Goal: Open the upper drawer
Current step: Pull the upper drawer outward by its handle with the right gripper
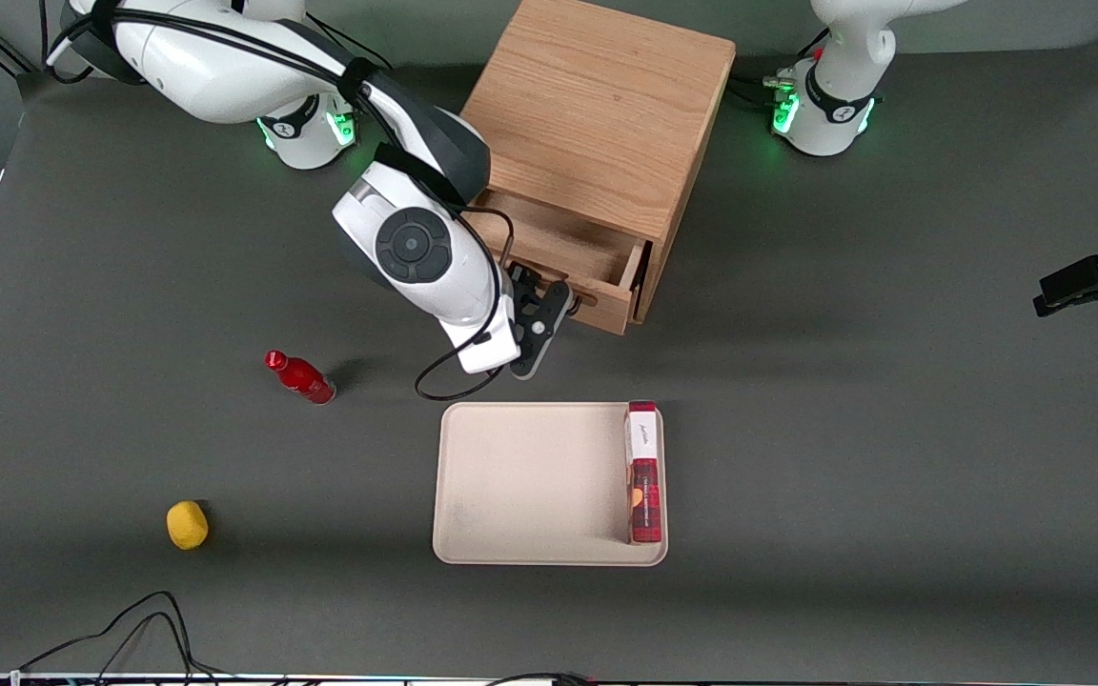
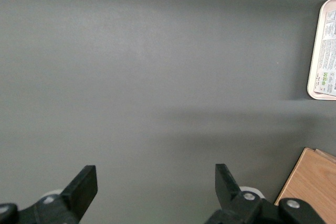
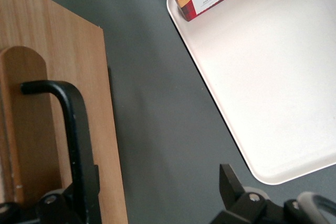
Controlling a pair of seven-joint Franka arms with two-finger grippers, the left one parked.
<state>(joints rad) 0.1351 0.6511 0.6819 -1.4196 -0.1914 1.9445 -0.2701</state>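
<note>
Jaws spread wide on the gripper [image 1: 549, 319], one finger [image 3: 79, 192] at the black handle [image 3: 71, 129], the other clear of it, gripping nothing; nearest the front camera, yellow object [image 1: 187, 525]; cream tray [image 1: 530, 481] bearing a red biscuit box [image 1: 643, 474]; red bottle [image 1: 301, 377] standing upright; upper drawer [image 1: 573, 262] pulled partly out of the oak cabinet [image 1: 601, 124].

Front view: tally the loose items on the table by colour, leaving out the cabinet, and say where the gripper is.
Red: 2, bottle and Walkers shortbread box
Yellow: 1, lemon-like fruit
Beige: 1, tray
Total: 4
The gripper is open at the upper drawer handle; the drawer is partly out.
</note>
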